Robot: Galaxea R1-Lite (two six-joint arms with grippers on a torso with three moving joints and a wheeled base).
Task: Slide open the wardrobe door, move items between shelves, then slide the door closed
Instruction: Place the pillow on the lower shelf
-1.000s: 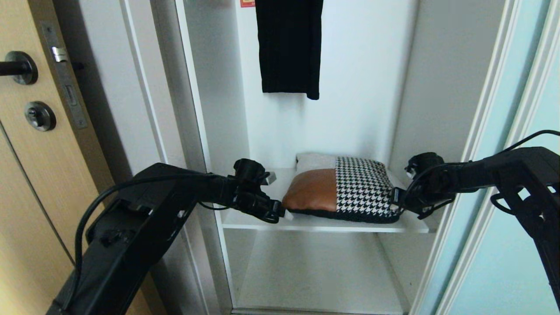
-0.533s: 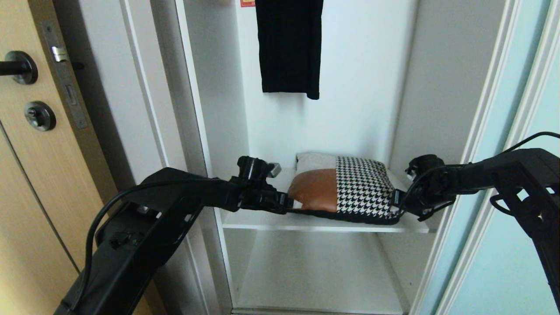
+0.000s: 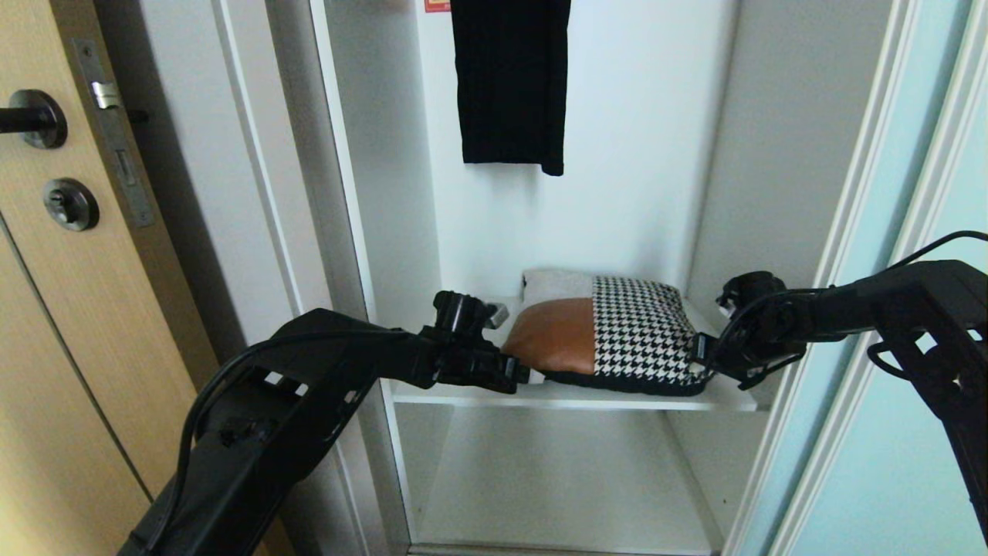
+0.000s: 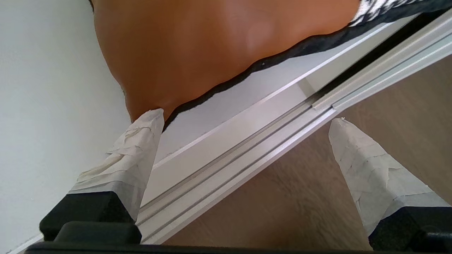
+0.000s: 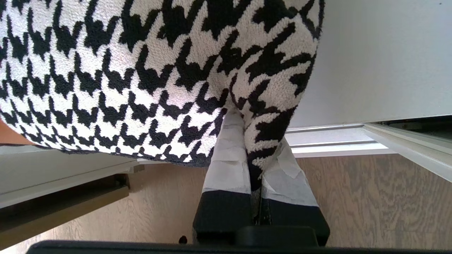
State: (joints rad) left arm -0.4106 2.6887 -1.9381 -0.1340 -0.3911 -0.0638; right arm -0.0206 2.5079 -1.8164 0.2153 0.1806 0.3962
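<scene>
One patchwork cushion lies on the upper of the white shelves, rust-brown panel on the left, houndstooth panel on the right. My left gripper is open at the cushion's front left corner. In the left wrist view that gripper spans the shelf edge, and one taped fingertip touches the rust-brown panel. My right gripper is shut on the houndstooth corner; in the right wrist view the gripper pinches the houndstooth panel. The sliding wardrobe door stands slid open at the right.
A long black garment hangs above the cushion. A tan wooden door with a dark lever handle stands at the left. Under the shelf is a lower white board, fronted by the door track and wood floor.
My left gripper has moved right along the shelf front to the cushion's rust-brown corner, with its jaws a little wider. The right gripper and the cushion have stayed put.
</scene>
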